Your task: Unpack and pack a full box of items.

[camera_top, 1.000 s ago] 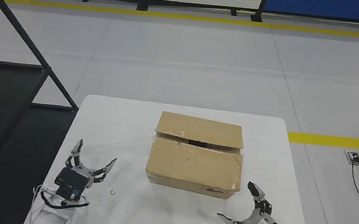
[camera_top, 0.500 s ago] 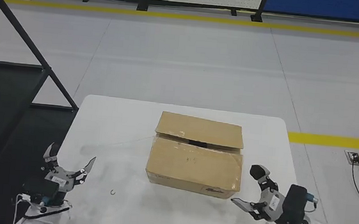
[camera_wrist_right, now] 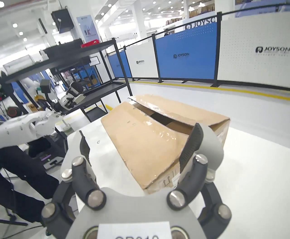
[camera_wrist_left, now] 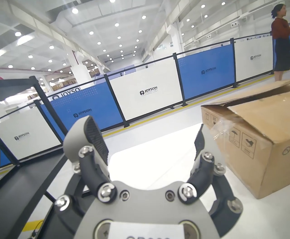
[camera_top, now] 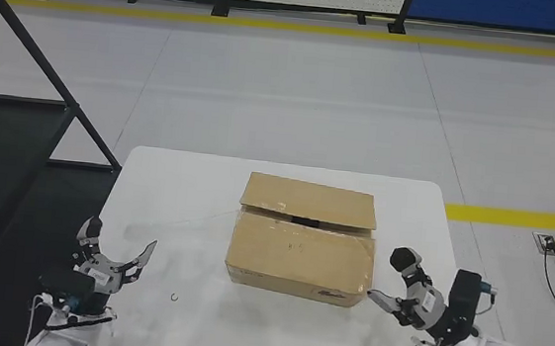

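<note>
Top view: left gripper (camera_top: pixel 121 239) and right gripper (camera_top: pixel 386 276), both spread empty, have edged nearer box (camera_top: pixel 301 240).

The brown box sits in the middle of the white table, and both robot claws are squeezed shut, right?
Not quite. The box does sit in the middle of the white table, but the claws are open, not shut. The left wrist view shows the left gripper with its fingers spread wide, and the right wrist view shows the same for the right gripper.
</note>
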You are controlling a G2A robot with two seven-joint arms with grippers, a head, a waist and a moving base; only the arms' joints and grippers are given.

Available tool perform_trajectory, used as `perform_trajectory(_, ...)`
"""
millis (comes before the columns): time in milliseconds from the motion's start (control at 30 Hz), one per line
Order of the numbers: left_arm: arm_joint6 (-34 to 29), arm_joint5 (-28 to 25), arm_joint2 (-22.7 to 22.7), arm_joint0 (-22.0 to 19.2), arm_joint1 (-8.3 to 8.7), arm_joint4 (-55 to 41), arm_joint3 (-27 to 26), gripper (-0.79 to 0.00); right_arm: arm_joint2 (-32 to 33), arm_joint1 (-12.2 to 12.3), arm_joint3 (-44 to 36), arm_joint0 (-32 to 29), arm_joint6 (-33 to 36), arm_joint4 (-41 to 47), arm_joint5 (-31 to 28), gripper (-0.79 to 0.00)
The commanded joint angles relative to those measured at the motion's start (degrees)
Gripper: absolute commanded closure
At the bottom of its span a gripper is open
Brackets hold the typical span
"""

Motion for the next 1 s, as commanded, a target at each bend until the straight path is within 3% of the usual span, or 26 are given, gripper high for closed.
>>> perform_trajectory(0,-1.16,-1.29,-0.09,0.16,-0.05,-2.89,-0.08,-0.785,-0.41,0.48,3.28,2.69,7.4,9.07,-0.61,-0.785)
perform_trajectory(233,-2.47,-6.13,-1.34,0.8,0.03,-9.83,-0.19,-0.785,-2.16,2.54,10.85,11.16,32.0,34.45,1.4,-0.785)
perform_trajectory(433,-1.91,-7.51,-2.26,2.05,0.16,-10.88,-1.14,-0.785,-3.6,3.8,14.56,16.42,46.14,44.19,5.84,-0.785)
perform_trajectory(633,-1.86,-6.74,-2.19,2.44,0.1,-11.6,-0.84,-0.785,-5.94,4.18,17.36,19.75,51.34,47.94,7.44,-0.785)
perform_trajectory(967,-2.24,-6.63,-1.96,2.5,0.09,-11.54,-0.86,-0.785,-10.18,4.23,19.01,23.28,54.1,50.73,5.95,-0.785)
